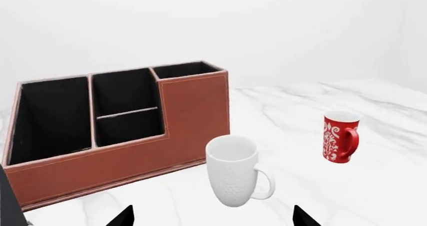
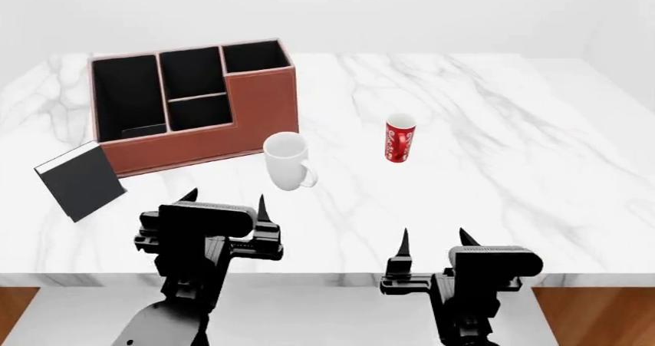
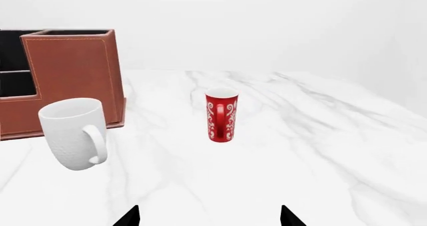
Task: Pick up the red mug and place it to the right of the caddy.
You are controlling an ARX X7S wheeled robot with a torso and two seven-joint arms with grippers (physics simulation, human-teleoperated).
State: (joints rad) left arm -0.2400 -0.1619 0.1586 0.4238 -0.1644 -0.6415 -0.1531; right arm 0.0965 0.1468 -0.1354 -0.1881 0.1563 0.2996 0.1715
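Note:
The red mug (image 2: pixel 398 138) stands upright on the white marble table (image 2: pixel 492 162), right of the caddy (image 2: pixel 195 104), a reddish-brown box with black compartments. It also shows in the left wrist view (image 1: pixel 340 137) and the right wrist view (image 3: pixel 221 115). The caddy also shows in the left wrist view (image 1: pixel 193 116) and the right wrist view (image 3: pixel 73 70). My left gripper (image 2: pixel 223 205) is open and empty near the table's front edge, in front of the caddy. My right gripper (image 2: pixel 434 243) is open and empty at the front edge, well short of the red mug.
A larger plain white mug (image 2: pixel 288 160) stands between the caddy and the red mug, close to the caddy's front right corner. A small black book (image 2: pixel 80 179) leans at the caddy's front left. The table's front edge (image 2: pixel 338 275) is below the grippers.

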